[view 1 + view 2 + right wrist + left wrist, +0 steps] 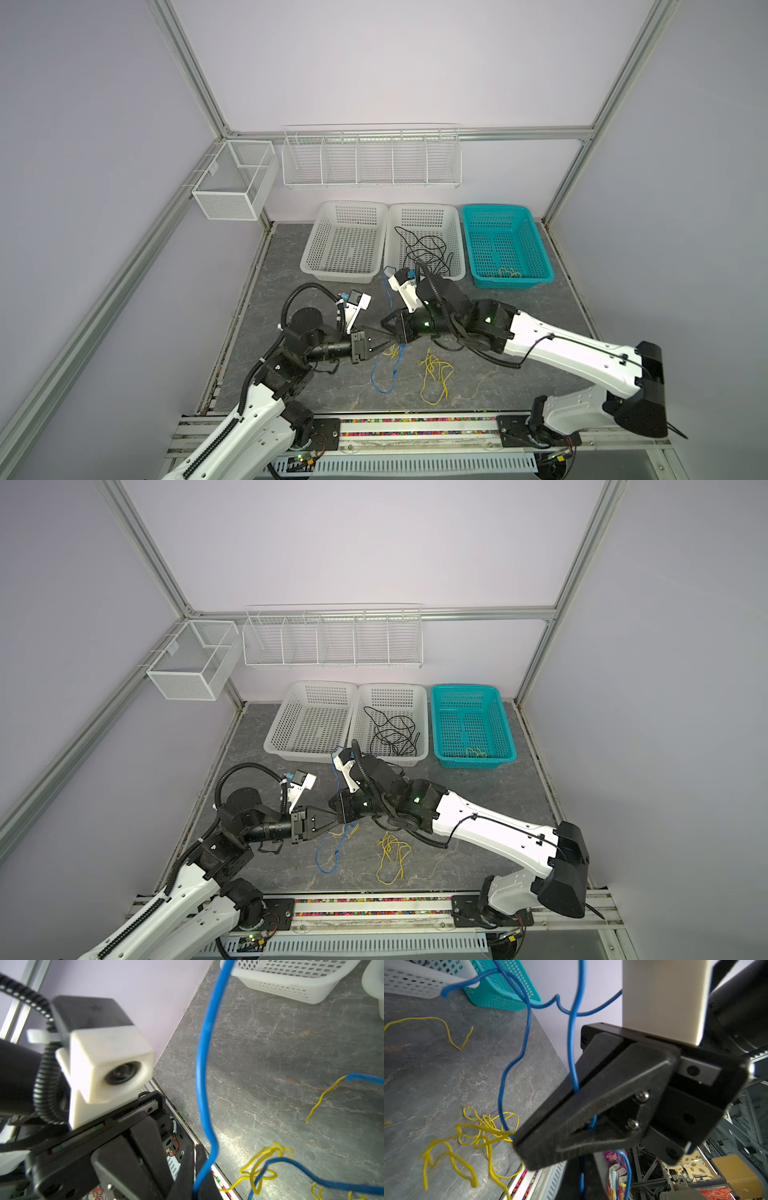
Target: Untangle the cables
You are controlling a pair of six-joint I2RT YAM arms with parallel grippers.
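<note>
In both top views, left pincer (pixel 388 342) seemingly touching right pincer (pixel 383 323) tip-to-tip.

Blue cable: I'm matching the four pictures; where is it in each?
Top view: blue cable hangs over the grey table, centre.
Top view: blue cable left of centre.
Left wrist: blue cable runs into the right gripper.
Right wrist: blue cable beside the left wrist camera.
Shared landmark: that table.
</note>
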